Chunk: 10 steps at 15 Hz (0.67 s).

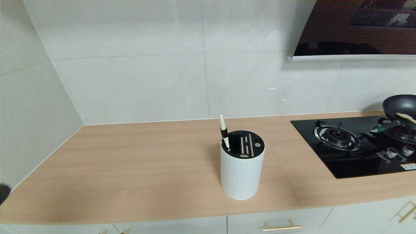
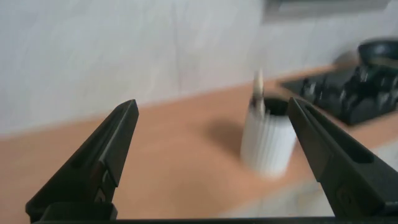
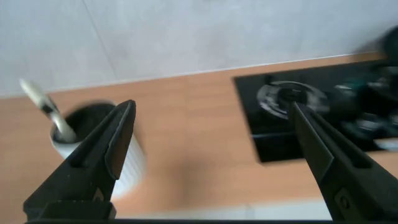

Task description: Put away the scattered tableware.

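Quick look at the kitchen counter: the white ribbed holder [image 1: 242, 169] stands upright on the wooden countertop [image 1: 130, 162], fairly near the front edge and a bit left of the black gas hob [image 1: 351, 156], not touching it. Its black top has several slots plus a larger opening on the left side, and a single utensil [image 1: 223, 130] sits in that left opening. All you can see is a cream handle with a black band, leaning slightly up and to the left. The business end is down inside the holder, so I can't tell if it's a knife, a fork or something else. Both arms are hanging back from the holder and neither touches anything. The left gripper [image 2: 211, 104] has its fingers spread wide with nothing between them, and in its wrist view the holder sits farther off, in the gap between the fingers. Same for the right gripper [image 3: 211, 107]: spread wide and holding nothing, up above the counter with the holder on one side and the hob on the other. Over on the hob's far-right burner there's a dark frying pan [image 1: 399, 105], and the wall behind is pale tile.
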{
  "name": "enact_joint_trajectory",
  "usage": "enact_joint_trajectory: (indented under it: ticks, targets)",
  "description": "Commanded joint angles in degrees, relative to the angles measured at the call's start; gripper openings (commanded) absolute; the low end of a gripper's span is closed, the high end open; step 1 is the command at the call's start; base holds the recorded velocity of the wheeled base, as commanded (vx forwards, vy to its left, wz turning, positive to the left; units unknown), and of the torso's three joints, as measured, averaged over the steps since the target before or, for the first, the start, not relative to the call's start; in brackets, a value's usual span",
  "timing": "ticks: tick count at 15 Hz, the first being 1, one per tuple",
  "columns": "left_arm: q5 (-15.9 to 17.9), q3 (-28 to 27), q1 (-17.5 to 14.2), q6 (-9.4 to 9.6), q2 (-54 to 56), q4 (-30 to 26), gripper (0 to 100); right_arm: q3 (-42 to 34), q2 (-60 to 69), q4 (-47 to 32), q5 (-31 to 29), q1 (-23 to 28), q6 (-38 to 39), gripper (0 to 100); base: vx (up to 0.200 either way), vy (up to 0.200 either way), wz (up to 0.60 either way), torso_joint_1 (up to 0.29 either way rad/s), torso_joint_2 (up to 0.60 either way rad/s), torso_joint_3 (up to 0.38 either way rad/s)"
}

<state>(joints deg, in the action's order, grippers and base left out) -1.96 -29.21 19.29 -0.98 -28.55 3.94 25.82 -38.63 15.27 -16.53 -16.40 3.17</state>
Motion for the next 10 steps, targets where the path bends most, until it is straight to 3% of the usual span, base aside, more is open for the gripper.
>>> enact_joint_trajectory:
  ticks: [1,2,4,7,9,10]
  targets:
    - [0.73,2.67,-6.72,-0.87,16.77,-7.98,100,1.60,20.00,-12.37,0.53,2.95,-4.66,100,0.000,0.000,0.00,0.000,0.00,0.000]
    - [0.73,3.02,-7.42,-0.87,17.30,-7.98,100,1.95,21.23,-13.34,0.45,3.83,-5.02,100,0.000,0.000,0.00,0.000,0.00,0.000]
    - [0.82,5.30,-11.46,-0.87,20.90,-7.98,100,1.60,27.47,-17.65,0.97,10.68,-5.45,100,0.000,0.000,0.00,0.000,0.00,0.000]
    - [1.52,13.04,-18.67,-0.78,27.50,-7.54,100,-1.03,35.38,-22.13,1.33,14.81,-5.37,100,0.000,0.000,0.00,0.000,0.00,0.000]
    - [1.70,16.64,-19.20,-0.69,28.55,-7.10,100,-3.23,38.28,-22.22,1.59,16.66,-5.37,100,0.000,0.000,0.00,0.000,0.00,0.000]
    - [0.29,21.65,-19.20,-0.78,28.55,-3.94,100,-6.66,38.54,-21.52,0.71,16.66,-5.45,100,0.000,0.000,0.00,0.000,0.00,0.000]
